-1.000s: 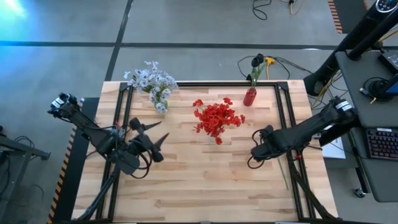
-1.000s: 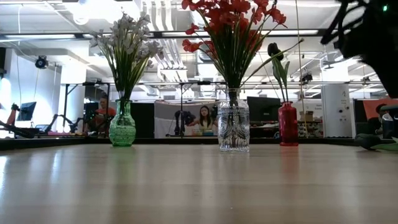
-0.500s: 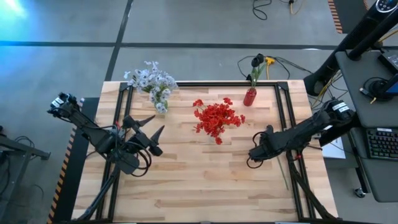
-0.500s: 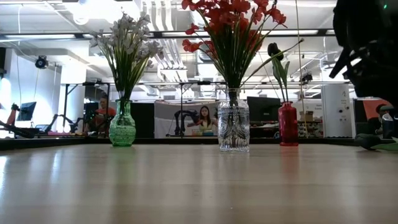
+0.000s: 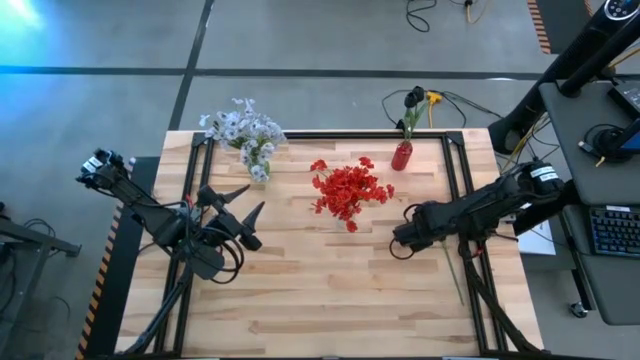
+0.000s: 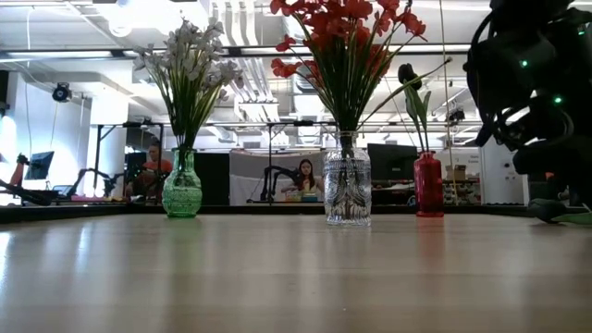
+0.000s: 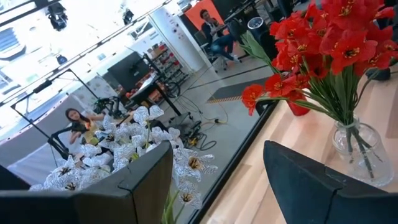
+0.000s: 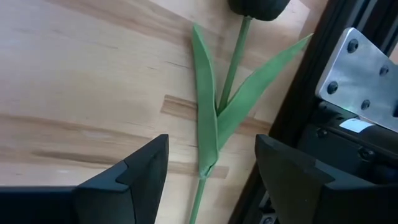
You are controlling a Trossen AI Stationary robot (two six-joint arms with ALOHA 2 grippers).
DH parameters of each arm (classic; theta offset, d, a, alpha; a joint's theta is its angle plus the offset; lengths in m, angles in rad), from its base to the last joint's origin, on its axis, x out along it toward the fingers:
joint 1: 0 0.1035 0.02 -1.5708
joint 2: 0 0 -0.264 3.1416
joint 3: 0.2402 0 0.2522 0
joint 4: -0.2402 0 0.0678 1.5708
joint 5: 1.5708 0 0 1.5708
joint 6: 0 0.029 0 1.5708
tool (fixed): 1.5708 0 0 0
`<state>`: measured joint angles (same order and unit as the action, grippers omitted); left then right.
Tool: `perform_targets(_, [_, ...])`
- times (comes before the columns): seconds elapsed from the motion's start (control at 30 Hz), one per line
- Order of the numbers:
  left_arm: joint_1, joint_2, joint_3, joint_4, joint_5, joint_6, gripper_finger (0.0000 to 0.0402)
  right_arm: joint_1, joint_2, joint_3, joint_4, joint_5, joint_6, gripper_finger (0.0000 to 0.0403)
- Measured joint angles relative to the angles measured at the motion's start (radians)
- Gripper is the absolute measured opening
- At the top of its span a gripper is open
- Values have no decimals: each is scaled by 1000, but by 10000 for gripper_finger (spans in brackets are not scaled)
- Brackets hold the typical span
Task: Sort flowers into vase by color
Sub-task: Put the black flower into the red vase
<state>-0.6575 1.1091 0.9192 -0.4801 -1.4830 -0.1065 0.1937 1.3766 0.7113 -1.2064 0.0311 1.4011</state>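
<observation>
Red flowers (image 5: 349, 190), green vase (image 6: 182, 191)

The dark flower's (image 8: 214, 118) blossom is cut off, seemingly blackish.

From where I stand, no lettering, label, brand, number or sign can be read on anything in any of the views.

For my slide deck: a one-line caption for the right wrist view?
Right gripper, fingers open, above a dark tulip lying on the table.
</observation>
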Motion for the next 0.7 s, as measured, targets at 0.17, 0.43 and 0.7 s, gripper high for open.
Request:
perform_targets(0.17, [0,0,0,0,0,-7,233,-6,-7,1,14,-3,-13,229])
perform_targets(0.43, [0,0,0,0,0,-7,233,-82,36,-2,20,-61,-53,228])
perform_targets(0.7, [0,0,0,0,0,-10,233,-163,66,-3,24,-144,-123,226])
